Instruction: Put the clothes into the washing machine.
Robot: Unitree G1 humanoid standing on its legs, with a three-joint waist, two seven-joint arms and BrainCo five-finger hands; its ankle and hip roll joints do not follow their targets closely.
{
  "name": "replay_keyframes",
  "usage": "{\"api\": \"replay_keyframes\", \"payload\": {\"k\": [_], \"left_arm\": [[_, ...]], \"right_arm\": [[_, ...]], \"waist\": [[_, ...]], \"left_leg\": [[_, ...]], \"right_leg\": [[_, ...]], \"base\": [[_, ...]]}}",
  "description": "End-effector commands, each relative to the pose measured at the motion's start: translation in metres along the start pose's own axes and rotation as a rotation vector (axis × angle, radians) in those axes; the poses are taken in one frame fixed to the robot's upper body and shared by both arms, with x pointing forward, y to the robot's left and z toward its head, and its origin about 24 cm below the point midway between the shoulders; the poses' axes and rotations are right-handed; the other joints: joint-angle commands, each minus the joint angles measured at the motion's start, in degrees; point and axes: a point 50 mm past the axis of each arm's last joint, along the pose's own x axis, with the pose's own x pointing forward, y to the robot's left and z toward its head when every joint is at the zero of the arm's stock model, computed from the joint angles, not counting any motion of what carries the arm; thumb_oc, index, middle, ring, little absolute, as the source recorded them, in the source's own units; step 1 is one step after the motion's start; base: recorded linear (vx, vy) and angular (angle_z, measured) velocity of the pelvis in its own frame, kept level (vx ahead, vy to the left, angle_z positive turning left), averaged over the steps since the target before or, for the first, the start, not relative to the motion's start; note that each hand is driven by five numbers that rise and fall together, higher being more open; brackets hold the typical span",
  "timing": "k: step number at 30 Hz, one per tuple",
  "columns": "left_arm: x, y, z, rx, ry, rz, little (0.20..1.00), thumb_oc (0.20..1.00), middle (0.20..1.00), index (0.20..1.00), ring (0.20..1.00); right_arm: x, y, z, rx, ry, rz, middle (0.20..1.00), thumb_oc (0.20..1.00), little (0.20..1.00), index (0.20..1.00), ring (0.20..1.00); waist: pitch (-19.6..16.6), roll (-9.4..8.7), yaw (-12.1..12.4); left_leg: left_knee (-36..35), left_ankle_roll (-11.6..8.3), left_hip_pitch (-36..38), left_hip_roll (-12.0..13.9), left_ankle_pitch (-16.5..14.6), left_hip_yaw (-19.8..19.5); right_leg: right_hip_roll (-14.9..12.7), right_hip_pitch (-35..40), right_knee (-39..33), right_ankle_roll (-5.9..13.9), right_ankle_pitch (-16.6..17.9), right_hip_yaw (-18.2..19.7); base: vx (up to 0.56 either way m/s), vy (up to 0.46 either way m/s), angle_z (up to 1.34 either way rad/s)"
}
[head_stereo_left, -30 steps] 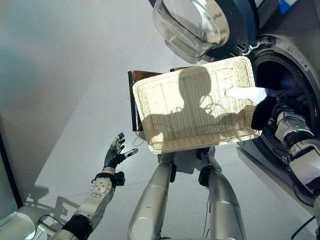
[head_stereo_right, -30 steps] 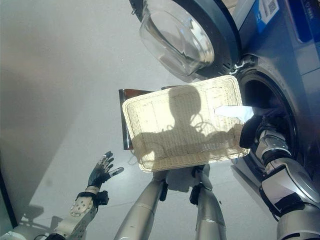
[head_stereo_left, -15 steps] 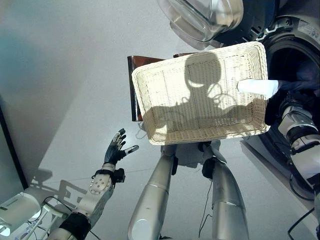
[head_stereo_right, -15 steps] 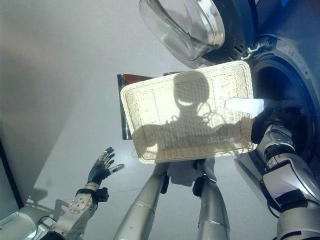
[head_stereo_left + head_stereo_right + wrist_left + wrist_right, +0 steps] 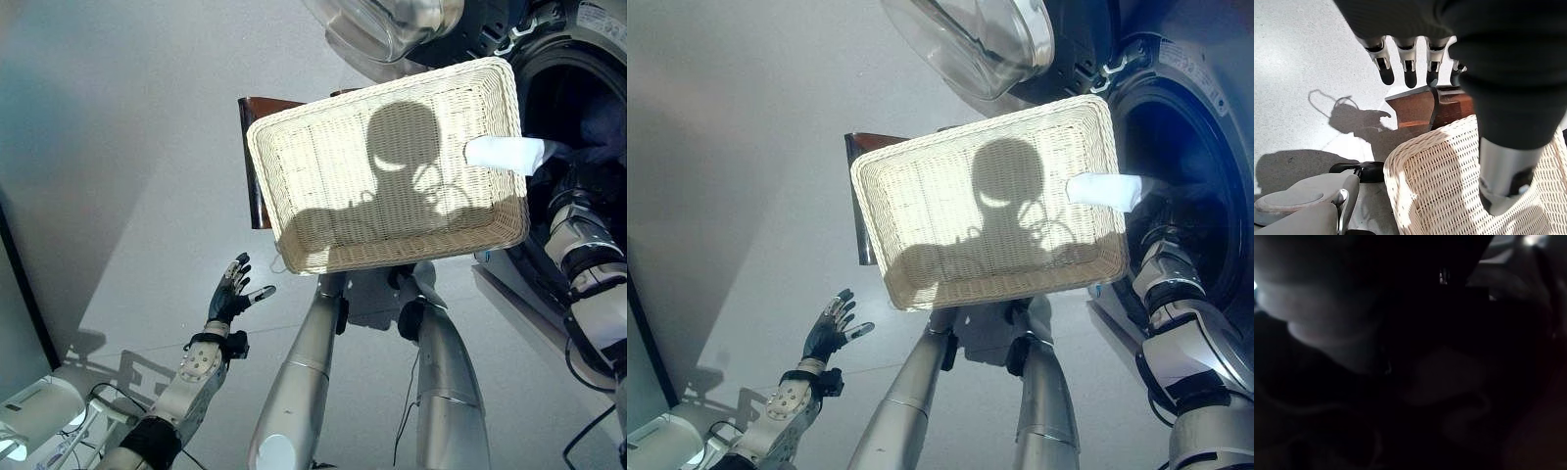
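Nearest, our left hand (image 5: 231, 295) hangs splayed, holding nothing. Beyond, wicker basket (image 5: 323, 186); pale cloth (image 5: 505, 154) drapes from its rim into the washing machine (image 5: 1190, 147). Right hand inside drum; grip indiscernible.
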Motion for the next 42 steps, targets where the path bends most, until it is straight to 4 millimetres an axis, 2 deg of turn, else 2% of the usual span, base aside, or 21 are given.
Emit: {"api": "replay_keyframes", "payload": {"k": [1,2,6,8,13,16,18,19,20,21,22,24,26,28,30,32,36,37,38,39,42], "left_arm": [[-0.004,-0.004,0.0,-0.037,-0.035,0.019,1.0,1.0,1.0,1.0,1.0],[-0.004,-0.003,-0.001,-0.04,-0.035,0.023,1.0,1.0,1.0,1.0,1.0],[-0.006,-0.003,-0.003,-0.044,-0.037,0.031,1.0,1.0,1.0,1.0,1.0],[-0.009,-0.004,-0.005,-0.054,-0.034,0.044,1.0,1.0,1.0,1.0,1.0],[-0.012,-0.005,-0.008,-0.064,-0.032,0.057,1.0,1.0,1.0,1.0,1.0],[-0.016,-0.008,-0.014,-0.083,-0.023,0.077,1.0,1.0,1.0,1.0,1.0],[-0.016,-0.01,-0.015,-0.085,-0.02,0.078,1.0,1.0,1.0,1.0,1.0],[-0.016,-0.013,-0.017,-0.089,-0.015,0.08,1.0,1.0,1.0,1.0,1.0],[-0.016,-0.014,-0.018,-0.09,-0.013,0.082,1.0,1.0,1.0,1.0,1.0],[-0.016,-0.014,-0.019,-0.088,-0.013,0.081,1.0,1.0,1.0,1.0,1.0],[-0.016,-0.016,-0.02,-0.088,-0.009,0.082,1.0,1.0,1.0,1.0,1.0],[-0.015,-0.019,-0.02,-0.087,-0.007,0.085,1.0,1.0,1.0,1.0,1.0],[-0.014,-0.022,-0.018,-0.087,-0.009,0.086,1.0,1.0,1.0,1.0,1.0],[-0.014,-0.024,-0.018,-0.088,-0.01,0.088,1.0,1.0,1.0,1.0,1.0],[-0.013,-0.026,-0.017,-0.084,-0.011,0.088,1.0,1.0,1.0,1.0,1.0],[-0.013,-0.025,-0.015,-0.085,-0.009,0.089,1.0,1.0,1.0,1.0,1.0],[-0.014,-0.023,-0.014,-0.085,-0.002,0.096,1.0,1.0,1.0,1.0,1.0],[-0.013,-0.021,-0.012,-0.083,0.0,0.096,1.0,1.0,1.0,1.0,1.0],[-0.013,-0.021,-0.012,-0.083,0.0,0.096,1.0,1.0,1.0,1.0,1.0],[-0.011,-0.02,-0.01,-0.077,0.001,0.091,1.0,1.0,1.0,1.0,1.0],[-0.008,-0.019,-0.005,-0.079,-0.002,0.082,1.0,1.0,1.0,1.0,1.0]], "right_arm": [[0.004,-0.009,-0.035,0.208,0.083,-0.076,0.2,0.2,0.2,0.2,0.2],[0.004,-0.011,-0.032,0.324,0.07,-0.118,0.2,0.2,0.2,0.2,0.2],[0.003,-0.016,-0.025,0.526,0.056,-0.151,0.2,0.2,0.2,0.2,0.2],[0.001,-0.019,-0.019,0.731,0.065,-0.157,0.2,0.2,0.2,0.2,0.2],[-0.001,-0.025,-0.015,0.937,0.082,-0.189,0.2,0.2,0.2,0.2,0.2],[-0.007,-0.032,-0.008,1.434,0.15,-0.226,0.2,0.2,0.2,0.2,0.2],[-0.009,-0.031,-0.009,1.555,0.176,-0.239,0.2,0.2,0.2,0.2,0.2],[-0.01,-0.032,-0.011,1.785,0.229,-0.261,0.2,0.2,0.2,0.2,0.2],[-0.011,-0.033,-0.014,1.961,0.269,-0.293,0.2,0.2,0.2,0.2,0.2],[-0.011,-0.032,-0.015,1.997,0.278,-0.297,0.2,0.2,0.2,0.2,0.2],[-0.012,-0.029,-0.023,2.195,0.347,-0.357,0.2,0.2,0.2,0.2,0.2],[-0.015,-0.023,-0.035,2.439,0.458,-0.473,0.2,0.2,0.2,0.2,0.2],[-0.017,-0.022,-0.044,2.609,0.533,-0.577,0.2,0.2,0.2,0.2,0.2],[-0.017,-0.023,-0.049,2.7,0.583,-0.65,0.2,0.2,0.2,0.2,0.2],[-0.02,-0.024,-0.066,2.797,0.702,-0.879,0.2,0.2,0.2,0.2,0.2],[-0.025,-0.028,-0.089,2.688,0.812,-1.08,0.2,0.2,0.2,0.2,0.2],[-0.028,-0.031,-0.1,2.673,0.945,-1.194,0.2,0.2,0.2,0.2,0.2],[-0.027,-0.028,-0.105,2.679,0.968,-1.204,0.495,0.495,0.495,0.495,0.495],[-0.027,-0.028,-0.105,2.679,0.968,-1.204,0.495,0.495,0.495,0.495,0.495],[-0.025,-0.025,-0.112,2.689,0.964,-1.182,1.0,1.0,1.0,1.0,1.0],[-0.018,-0.018,-0.11,2.67,0.925,-0.968,1.0,1.0,1.0,1.0,1.0]], "waist": [[-1.05,1.99,-0.42],[-1.05,1.92,-0.79],[-1.05,1.67,-1.45],[-1.05,1.41,-2.2],[-1.05,1.15,-2.82],[-1.05,1.09,-3.91],[-1.05,1.18,-4.02],[-1.05,1.38,-4.27],[-1.05,1.55,-4.4],[-1.05,1.54,-4.35],[-1.05,1.71,-4.61],[-1.05,1.97,-4.97],[-1.05,2.18,-5.04],[-1.05,2.33,-5.15],[-1.05,2.63,-5.29],[-1.05,2.94,-5.68],[-1.05,3.28,-5.68],[-1.05,3.33,-5.6],[-1.05,3.33,-5.6],[-1.05,3.37,-5.46],[-1.05,3.55,-5.4]], "left_leg": [[3.05,2.98,-0.48,-1.32,-1.54,1.17],[2.94,3.0,-0.09,-1.24,-1.79,1.44],[3.04,2.97,0.42,-1.12,-2.28,1.97],[2.92,2.86,1.27,-0.91,-2.73,2.64],[2.84,3.0,2.31,-0.97,-3.33,2.92],[3.65,3.04,3.25,-1.16,-4.4,3.76],[3.74,3.05,3.49,-1.12,-4.6,4.07],[4.11,3.11,3.69,-1.22,-4.98,4.48],[4.25,3.16,3.91,-1.25,-5.25,4.67],[4.29,3.17,3.96,-1.25,-5.32,4.71],[4.45,3.24,4.33,-1.36,-5.61,4.98],[4.21,3.36,4.79,-1.47,-5.68,5.32],[3.93,3.52,4.97,-1.63,-5.58,5.54],[3.82,3.56,5.06,-1.63,-5.52,5.69],[3.5,3.63,5.42,-1.58,-5.46,6.06],[3.71,3.63,5.65,-1.66,-5.34,6.16],[4.1,3.75,5.9,-1.85,-5.48,6.16],[4.14,3.77,5.94,-1.94,-5.42,6.06],[4.14,3.77,5.94,-1.94,-5.42,6.06],[4.27,3.81,5.98,-2.05,-5.36,5.97],[4.91,3.96,5.93,-2.35,-5.41,6.01]], "right_leg": [[3.53,2.17,-5.82,3.16,7.03,2.24],[3.59,2.35,-5.85,3.21,7.03,2.47],[3.71,2.72,-5.97,3.27,7.01,2.86],[3.95,3.29,-6.08,3.27,6.85,3.34],[4.11,3.94,-6.23,3.32,6.8,3.82],[4.55,4.6,-5.6,3.17,6.14,4.91],[4.54,4.72,-5.43,3.16,5.99,4.99],[4.47,4.88,-5.22,3.12,5.74,5.18],[4.43,5.01,-5.05,3.14,5.57,5.24],[4.42,5.05,-5.01,3.15,5.53,5.25],[4.43,5.3,-4.76,3.16,5.3,5.38],[4.39,5.66,-4.73,3.29,5.26,5.47],[4.42,5.75,-4.77,3.27,5.27,5.56],[4.44,5.78,-4.67,3.27,5.23,5.63],[4.46,5.9,-4.28,3.31,5.03,5.69],[4.45,6.05,-3.71,3.28,4.99,5.93],[4.59,6.21,-2.83,3.16,4.47,6.22],[4.51,6.36,-2.8,3.18,4.41,6.21],[4.51,6.36,-2.8,3.18,4.41,6.21],[4.36,6.54,-2.76,3.19,4.41,6.12],[4.21,6.8,-2.71,3.21,4.37,6.17]], "base": [[0.0,0.0,0.0],[-0.01,0.031,-0.02],[-0.01,0.042,-0.05],[0.0,0.074,-0.15],[-0.01,0.055,-0.1],[0.01,0.117,-0.15],[0.01,0.048,-0.16],[0.01,0.05,-0.1],[0.01,0.049,-0.07],[0.01,0.037,-0.04],[0.0,0.0,0.0],[0.01,0.019,-0.01],[0.01,0.025,-0.03],[0.0,0.0,0.0],[0.01,0.017,-0.01],[0.03,0.037,0.0],[0.0,0.004,-0.01],[0.01,0.003,-0.05],[0.01,-0.003,-0.05],[0.0,0.0,0.0],[0.0,0.011,0.03]]}}
